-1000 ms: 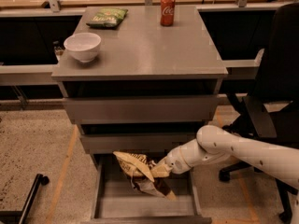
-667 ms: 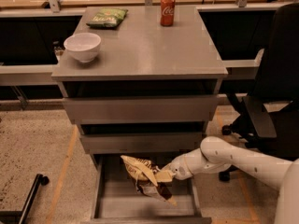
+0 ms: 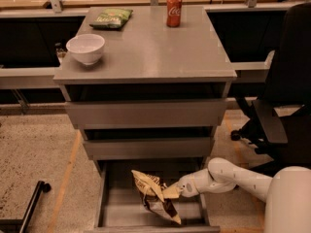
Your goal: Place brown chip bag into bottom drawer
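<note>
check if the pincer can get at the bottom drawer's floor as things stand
Likely yes: the bottom drawer is pulled out, and the pincer holds the brown chip bag right above its floor, with nothing between.

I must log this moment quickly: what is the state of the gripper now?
Gripper: closed, holding the brown chip bag over the open bottom drawer.

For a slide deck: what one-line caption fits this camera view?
Gripper holds the chip bag over the open bottom drawer.
</note>
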Available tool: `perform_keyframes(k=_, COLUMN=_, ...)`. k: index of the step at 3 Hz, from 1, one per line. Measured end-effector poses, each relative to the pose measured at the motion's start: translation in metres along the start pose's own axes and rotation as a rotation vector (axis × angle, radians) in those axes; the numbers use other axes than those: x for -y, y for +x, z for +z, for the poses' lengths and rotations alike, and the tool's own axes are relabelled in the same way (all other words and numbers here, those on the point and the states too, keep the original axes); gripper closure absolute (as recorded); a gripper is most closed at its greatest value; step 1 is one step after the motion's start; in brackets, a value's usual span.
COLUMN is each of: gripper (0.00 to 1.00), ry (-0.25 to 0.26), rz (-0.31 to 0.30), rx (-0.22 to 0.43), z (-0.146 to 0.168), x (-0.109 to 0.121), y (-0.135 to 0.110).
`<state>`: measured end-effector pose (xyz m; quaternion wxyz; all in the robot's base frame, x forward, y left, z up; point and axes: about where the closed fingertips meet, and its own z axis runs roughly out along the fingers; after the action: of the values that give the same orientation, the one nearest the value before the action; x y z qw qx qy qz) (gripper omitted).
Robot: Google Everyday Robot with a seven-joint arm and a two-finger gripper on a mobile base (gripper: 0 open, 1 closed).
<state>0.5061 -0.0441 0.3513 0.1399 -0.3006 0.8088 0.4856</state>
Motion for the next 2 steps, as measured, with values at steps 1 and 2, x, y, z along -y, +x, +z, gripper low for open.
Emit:
perform_keyframes(k=1, gripper=1.00, ry=0.033, rz=-0.008, rx=0.015, z=0.002, x=0.006, y=-0.003)
perform_keyframes(k=2, gripper=1.00, ry=0.069, rz=-0.019, rx=0.046, z=0.010, x=0.033, y=0.000)
